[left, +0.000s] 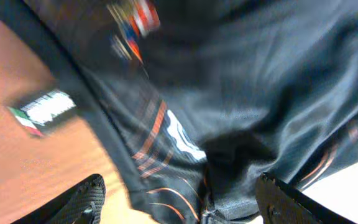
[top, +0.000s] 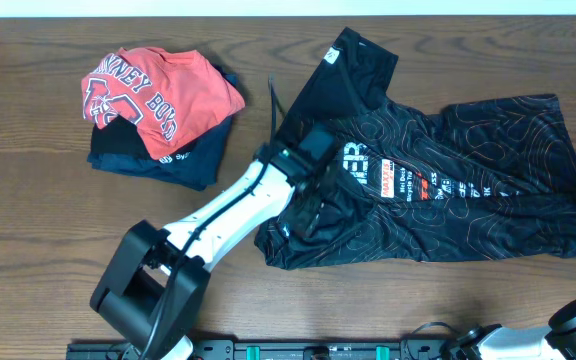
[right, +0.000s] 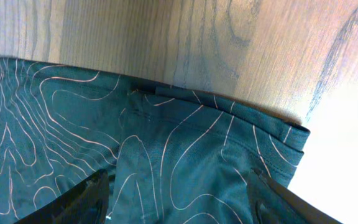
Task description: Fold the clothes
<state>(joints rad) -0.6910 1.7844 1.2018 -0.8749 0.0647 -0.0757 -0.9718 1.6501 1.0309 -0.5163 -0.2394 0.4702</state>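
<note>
jersey (top: 468,200) lies spread but rumpled on the tabletop (top: 48,230), right of centre; it looks thin, soft, light and slippery, best pinched at corners or hem; left gripper (left: 179,186) and right gripper (right: 178,186) both released, holding nothing, over its cloth

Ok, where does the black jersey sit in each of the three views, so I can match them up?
Overhead: the black jersey lies spread out right of centre, reaching the right edge.
Left wrist: it fills most of the frame, close up and blurred.
Right wrist: it covers the lower half, its hemmed edge running across the middle.
Shared landmark: the wooden table, bare beside the jersey's edge.
</note>
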